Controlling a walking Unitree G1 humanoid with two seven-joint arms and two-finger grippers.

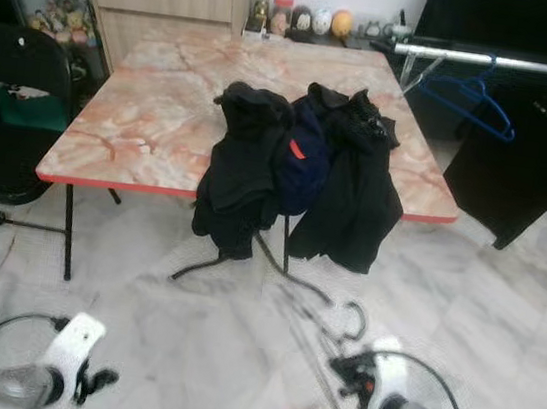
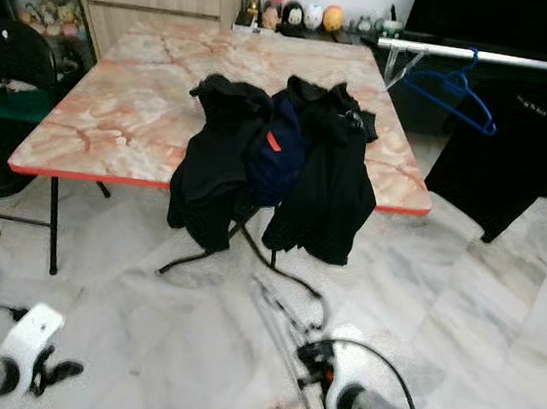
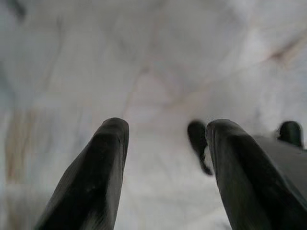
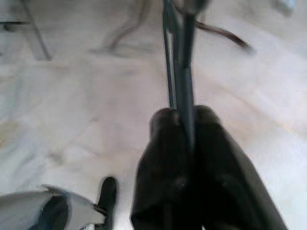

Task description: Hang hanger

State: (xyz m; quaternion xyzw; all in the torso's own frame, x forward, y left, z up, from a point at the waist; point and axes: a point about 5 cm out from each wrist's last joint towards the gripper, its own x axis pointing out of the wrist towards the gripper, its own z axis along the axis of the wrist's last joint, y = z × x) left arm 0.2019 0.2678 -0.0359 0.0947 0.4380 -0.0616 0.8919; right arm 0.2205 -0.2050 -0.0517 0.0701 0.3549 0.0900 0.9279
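The hanger (image 1: 324, 317) is hard to read in the head views: a thin grey wire frame low over the pale marble floor (image 1: 498, 335), its hook curling up near the right tool (image 1: 353, 368) and its long sides fading into the floor's veining. How far its lower end runs is cut off at the frame edge. The right wrist view is blurred but gives what the head views cannot: the two black fingers (image 4: 163, 158) are pressed together around the hanger's thin dark bars, which run straight out past the tips, so the right tool is closed on the hanger and holds it off the floor. It appears to be a grey metal hanger, though the blur leaves the material uncertain.

The left tool (image 1: 94, 379) hangs low at the left, and its wrist view shows its fingers (image 3: 96, 177) spread apart over bare marble, holding nothing.

Ahead stands the surface (image 1: 168, 90), marble-patterned with a red edge, with dark clothes (image 1: 303, 168) heaped on its near edge and hanging over it. To the right a metal rail (image 1: 504, 62) carries a blue hanger (image 1: 474, 98) and a black shirt (image 1: 528, 147), partly cut off by the frame edge.
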